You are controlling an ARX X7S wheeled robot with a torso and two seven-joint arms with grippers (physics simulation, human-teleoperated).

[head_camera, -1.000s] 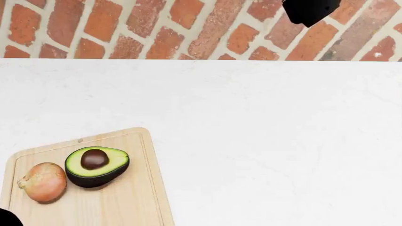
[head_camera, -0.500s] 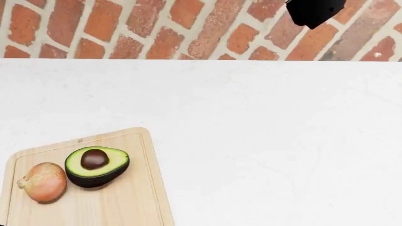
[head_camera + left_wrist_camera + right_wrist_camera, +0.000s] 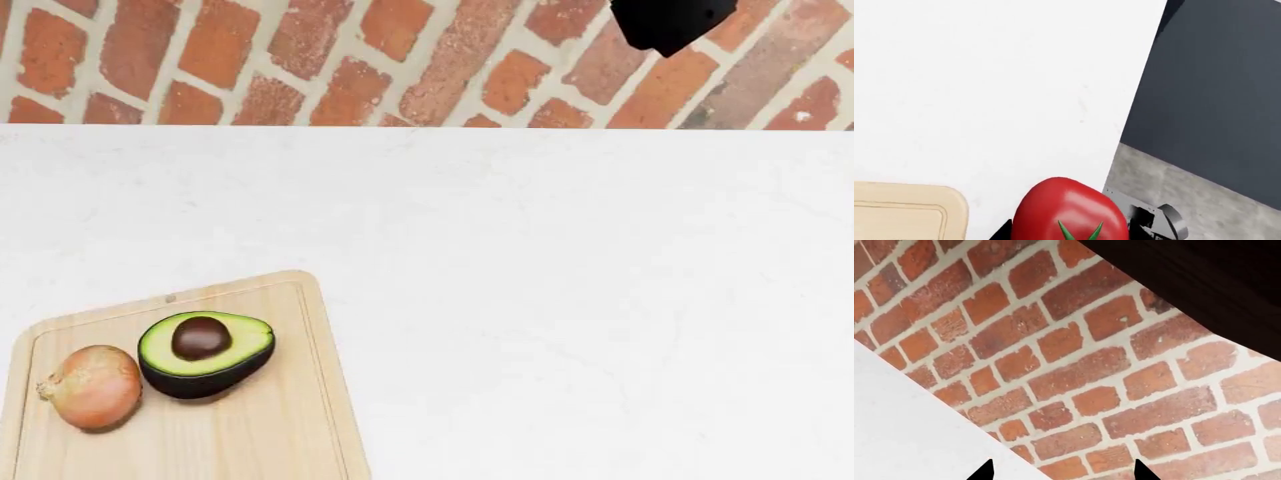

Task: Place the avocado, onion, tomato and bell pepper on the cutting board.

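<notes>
A red brick wall (image 3: 334, 60) is seen behind the white worktop (image 3: 561, 300). The cutting board (image 3: 267, 430) is found at the near left corner of the head view, lying on the worktop. On it, the avocado (image 3: 206, 352) is set cut side up, with the onion (image 3: 91, 387) just beside it. The tomato (image 3: 1069, 212) is seen close to the left wrist camera, above the worktop edge near a board corner; the left claw grips it. The right claw (image 3: 1062, 475) is raised toward the wall, its two tips held apart and nothing between them.
</notes>
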